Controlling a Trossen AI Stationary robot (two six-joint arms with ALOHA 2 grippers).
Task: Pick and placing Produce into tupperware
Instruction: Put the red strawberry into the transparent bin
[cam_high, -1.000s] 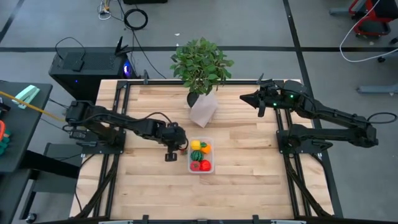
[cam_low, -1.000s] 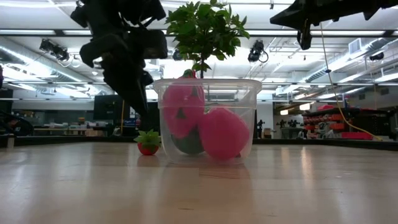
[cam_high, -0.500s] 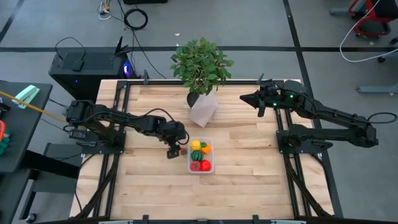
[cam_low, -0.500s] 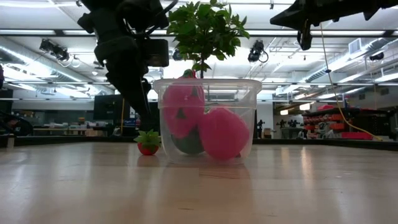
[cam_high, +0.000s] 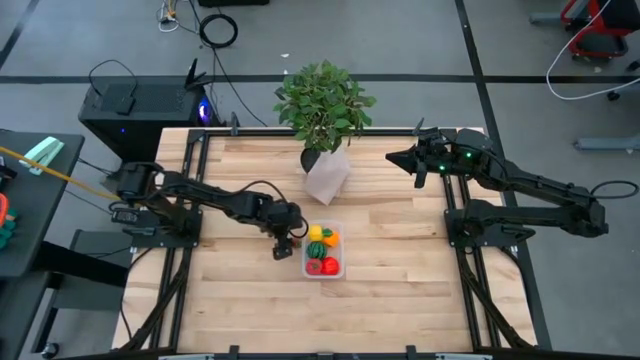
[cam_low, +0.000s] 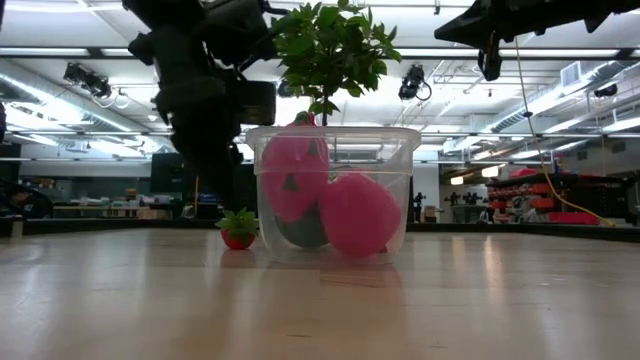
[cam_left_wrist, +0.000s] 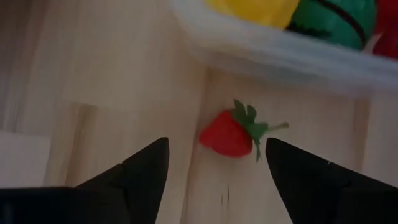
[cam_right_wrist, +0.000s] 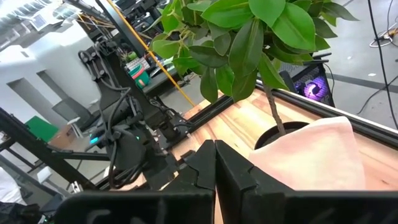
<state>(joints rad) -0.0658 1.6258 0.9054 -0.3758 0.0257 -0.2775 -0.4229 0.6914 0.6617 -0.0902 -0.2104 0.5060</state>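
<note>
Here the left claw (cam_left_wrist: 216, 163) hangs spread over a red strawberry (cam_left_wrist: 229, 132) beside the tupperware (cam_left_wrist: 273, 43).

We see two arms built of dark, near-black segments with rounded joint housings, mounted on black frame rails at the table's sides. The left arm (cam_high: 215, 200) carries a thin black cable looping along its upper links, and its gripper (cam_left_wrist: 214, 180) ends in two flat, matte black fingers (cam_left_wrist: 146, 171) with angled tips. The right arm (cam_high: 530, 185) shows small green lights at its wrist housing, toward ten o'clock of its base; its gripper (cam_right_wrist: 215, 168) has blocky black fingers.
</note>
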